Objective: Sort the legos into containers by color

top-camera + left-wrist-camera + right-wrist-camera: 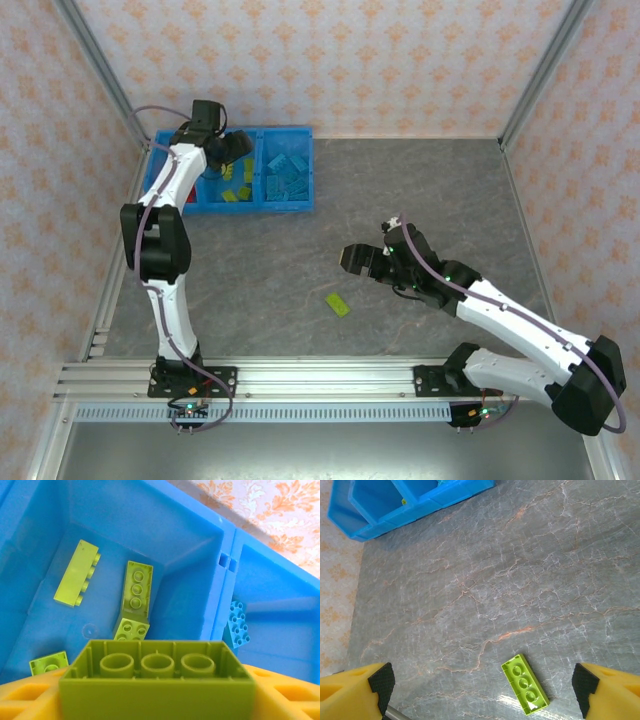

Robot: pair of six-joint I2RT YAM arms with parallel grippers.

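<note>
Top external: the bin [262,208] sits at the table's [430,190] far left corner. The left claw [236,148] hangs over the bin's middle compartment [213,192]. One loose brick [338,304], lime green, lies on bare table well out from the bin, toward the near edge and the right arm's side. The right claw [356,258] is just beyond that brick and far nearer to it than the left one.

Left wrist: the claw is clamped on a held brick [157,677], lime green, hollow underside facing the camera. Its long axis spans from finger to finger [27,695]. Directly below lie green bricks [136,587] on the compartment floor. A blue brick [236,627] sits past the divider [225,580]. I'd judge a drop from here lands in the green section, clear of both walls.

Right wrist: the claw gapes wide and holds nothing, its pads [381,682] far apart. The loose brick lies between them, closer to the pad farther from the bin. Its long axis is slanted across the closing line, so a wrist turn looks wise. There is open table all round it.
</note>
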